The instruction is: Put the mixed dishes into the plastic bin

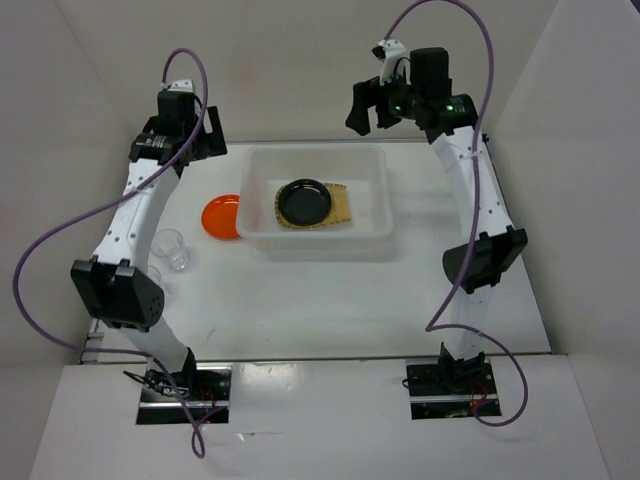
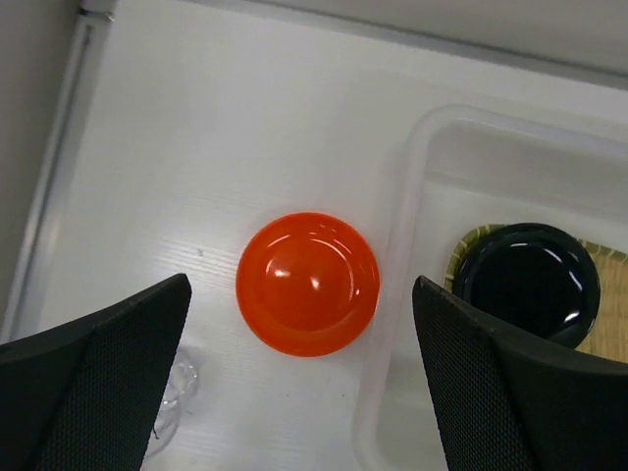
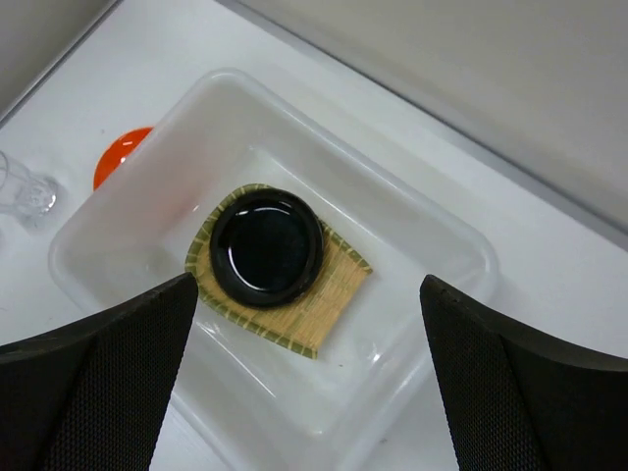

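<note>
The plastic bin [image 1: 320, 242] stands mid-table. Inside it the tan woven tray [image 1: 344, 206] lies flat with the black plate [image 1: 304, 202] on top; both also show in the right wrist view, the black plate [image 3: 266, 245] on the tray [image 3: 329, 294]. The orange plate [image 1: 220, 215] rests on the table against the bin's left side. A clear cup [image 1: 172, 247] stands in front of it. My left gripper [image 2: 299, 392] hangs open high above the orange plate [image 2: 307, 283]. My right gripper [image 3: 309, 392] is open and empty, high over the bin [image 3: 446, 231].
White walls enclose the table on the left, right and back. The left arm's elbow [image 1: 118, 293] hangs near the clear cup. Bare tabletop [image 1: 330, 300] lies in front of the bin.
</note>
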`<state>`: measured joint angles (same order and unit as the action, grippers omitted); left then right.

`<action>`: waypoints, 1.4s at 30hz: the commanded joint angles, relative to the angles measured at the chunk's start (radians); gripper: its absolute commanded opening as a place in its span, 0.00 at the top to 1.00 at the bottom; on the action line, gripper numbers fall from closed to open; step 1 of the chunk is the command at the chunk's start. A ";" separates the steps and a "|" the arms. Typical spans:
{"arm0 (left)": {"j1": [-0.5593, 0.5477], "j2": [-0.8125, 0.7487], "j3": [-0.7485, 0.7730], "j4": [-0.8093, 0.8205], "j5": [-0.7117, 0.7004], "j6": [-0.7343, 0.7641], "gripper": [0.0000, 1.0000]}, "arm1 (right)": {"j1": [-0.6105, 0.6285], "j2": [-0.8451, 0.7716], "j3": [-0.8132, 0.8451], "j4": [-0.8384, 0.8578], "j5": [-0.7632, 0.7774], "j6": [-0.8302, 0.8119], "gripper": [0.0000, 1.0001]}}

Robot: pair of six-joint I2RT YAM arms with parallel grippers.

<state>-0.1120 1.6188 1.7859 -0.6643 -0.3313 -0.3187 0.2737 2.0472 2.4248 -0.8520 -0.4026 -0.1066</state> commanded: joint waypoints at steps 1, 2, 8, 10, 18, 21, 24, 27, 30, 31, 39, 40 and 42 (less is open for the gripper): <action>0.088 0.122 0.061 -0.043 0.199 0.052 0.00 | -0.014 -0.065 -0.101 -0.056 0.027 -0.065 0.01; 0.128 0.137 0.046 -0.017 0.312 0.078 0.00 | -0.027 -0.088 -0.124 -0.065 0.027 -0.074 0.01; 0.328 0.288 0.141 -0.078 0.718 0.112 0.02 | -0.082 -0.242 -0.285 -0.074 0.027 -0.107 0.01; 0.360 0.312 0.151 -0.078 0.733 0.092 0.02 | -0.096 -0.274 -0.306 -0.084 0.027 -0.117 0.01; 0.405 0.519 0.207 -0.049 1.045 0.105 0.09 | -0.126 -0.326 -0.362 -0.084 0.027 -0.127 0.01; 0.405 0.576 0.207 -0.058 1.071 0.115 0.13 | -0.126 -0.346 -0.395 -0.084 0.036 -0.136 0.01; 0.405 0.601 0.185 -0.067 1.063 0.115 0.13 | -0.126 -0.366 -0.420 -0.084 0.045 -0.145 0.01; 0.405 0.610 0.152 -0.067 1.017 0.115 0.12 | -0.126 -0.377 -0.420 -0.084 0.045 -0.145 0.01; 0.405 0.633 0.142 -0.067 1.003 0.115 0.12 | -0.126 -0.386 -0.438 -0.084 0.045 -0.145 0.01; 0.405 0.647 0.142 -0.067 1.003 0.115 0.12 | -0.126 -0.386 -0.438 -0.084 0.045 -0.145 0.01; 0.396 0.667 0.044 -0.046 0.963 0.115 0.15 | -0.126 -0.426 -0.480 -0.074 0.045 -0.154 0.01; 0.396 0.667 0.026 -0.046 0.945 0.124 0.15 | -0.126 -0.426 -0.490 -0.074 0.045 -0.154 0.01; 0.396 0.678 0.003 -0.026 0.933 0.124 0.15 | -0.126 -0.435 -0.501 -0.074 0.045 -0.154 0.01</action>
<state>0.2855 2.2650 1.8175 -0.7170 0.6163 -0.2321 0.1444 1.6752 1.9358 -0.9363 -0.3634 -0.2527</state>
